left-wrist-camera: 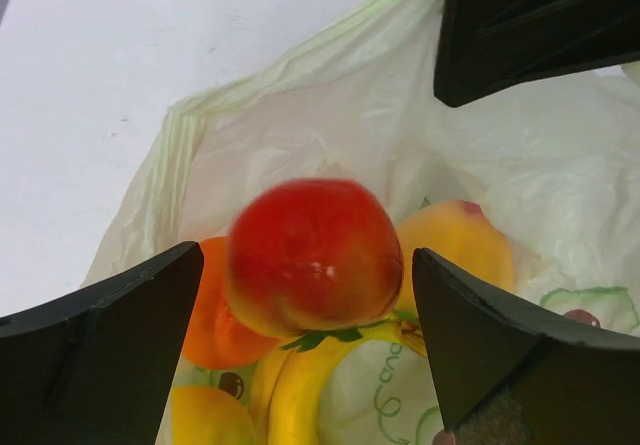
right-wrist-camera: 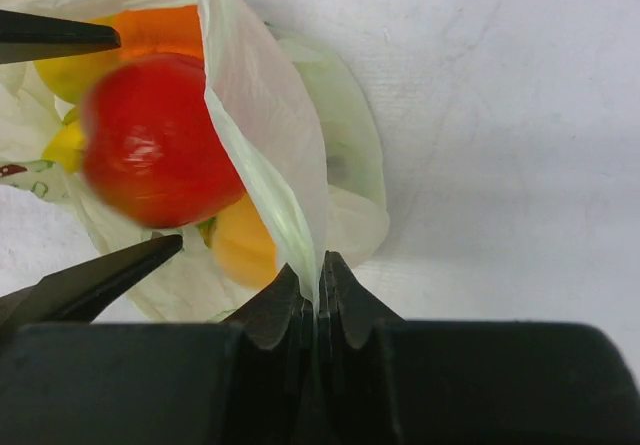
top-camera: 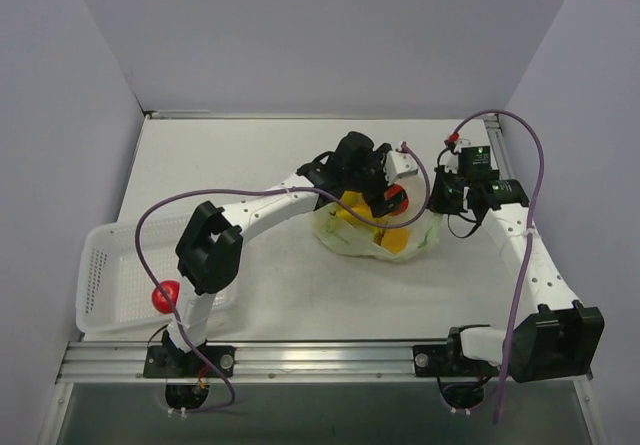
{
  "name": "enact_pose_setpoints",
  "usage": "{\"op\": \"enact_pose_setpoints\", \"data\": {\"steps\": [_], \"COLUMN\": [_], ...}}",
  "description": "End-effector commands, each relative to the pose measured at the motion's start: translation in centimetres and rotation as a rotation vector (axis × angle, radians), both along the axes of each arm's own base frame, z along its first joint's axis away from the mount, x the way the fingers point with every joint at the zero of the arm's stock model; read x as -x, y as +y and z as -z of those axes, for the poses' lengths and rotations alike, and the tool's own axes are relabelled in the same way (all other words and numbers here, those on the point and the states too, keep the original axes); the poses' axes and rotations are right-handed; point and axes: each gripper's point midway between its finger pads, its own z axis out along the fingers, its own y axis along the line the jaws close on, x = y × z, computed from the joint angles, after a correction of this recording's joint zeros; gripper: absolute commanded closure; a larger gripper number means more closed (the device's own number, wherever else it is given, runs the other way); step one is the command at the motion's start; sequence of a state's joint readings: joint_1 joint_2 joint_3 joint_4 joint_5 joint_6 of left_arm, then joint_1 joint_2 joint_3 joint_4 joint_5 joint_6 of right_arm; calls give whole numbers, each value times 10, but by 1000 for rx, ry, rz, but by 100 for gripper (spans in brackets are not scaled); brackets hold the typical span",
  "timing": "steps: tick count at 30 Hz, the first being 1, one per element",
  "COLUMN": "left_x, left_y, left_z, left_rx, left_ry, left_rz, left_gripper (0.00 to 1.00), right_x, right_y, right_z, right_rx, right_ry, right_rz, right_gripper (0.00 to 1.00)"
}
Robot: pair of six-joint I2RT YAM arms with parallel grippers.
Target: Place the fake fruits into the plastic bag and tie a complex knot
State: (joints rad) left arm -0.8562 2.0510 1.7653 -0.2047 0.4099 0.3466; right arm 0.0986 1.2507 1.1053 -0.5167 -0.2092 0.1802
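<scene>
The pale green plastic bag (top-camera: 375, 235) lies open at mid-table with several fake fruits inside. In the left wrist view a red apple (left-wrist-camera: 312, 255) looks blurred between the wide-open fingers of my left gripper (left-wrist-camera: 305, 265), with a gap on each side. Under it lie a banana (left-wrist-camera: 300, 385), an orange (left-wrist-camera: 215, 315) and a yellow lemon-like fruit (left-wrist-camera: 455, 250). My right gripper (right-wrist-camera: 318, 280) is shut on the bag's rim (right-wrist-camera: 270, 135) and holds that edge up. The apple (right-wrist-camera: 155, 140) shows there between the left gripper's fingers (right-wrist-camera: 100, 275). No knot is seen.
A white perforated basket (top-camera: 105, 265) stands at the left front with one red fruit (top-camera: 165, 296) in it. The left arm reaches over the table's middle to the bag. The right arm (top-camera: 530, 265) runs along the right edge.
</scene>
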Motion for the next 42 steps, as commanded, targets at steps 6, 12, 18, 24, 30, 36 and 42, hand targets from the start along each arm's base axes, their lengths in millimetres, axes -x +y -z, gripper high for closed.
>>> {"op": "enact_pose_setpoints", "data": {"steps": [6, 12, 18, 24, 30, 36, 42], "left_x": [3, 40, 67, 134, 180, 193, 198], "left_y": [27, 160, 367, 505, 528, 539, 555], "left_z": [-126, -164, -127, -17, 34, 68, 91], "left_rx": [192, 90, -104, -574, -715, -798, -906], "left_ry": [-115, 54, 139, 251, 603, 797, 835], "left_rz": [-82, -231, -573, -762, -799, -888, -901], "left_gripper": [3, 2, 3, 2, 3, 3, 3], "right_x": [-11, -9, -3, -4, -3, -1, 1], "right_y": [-11, -7, -7, -3, 0, 3, 3], "right_z": [-7, -4, 9, 10, 8, 7, 6], "right_rx": [39, 31, 45, 32, 29, 18, 17], "right_ry": [-40, -27, 18, 30, 28, 29, 25], "right_rz": [47, 12, -23, -25, -40, -49, -64], "right_gripper": [100, 100, 100, 100, 100, 100, 100]}}
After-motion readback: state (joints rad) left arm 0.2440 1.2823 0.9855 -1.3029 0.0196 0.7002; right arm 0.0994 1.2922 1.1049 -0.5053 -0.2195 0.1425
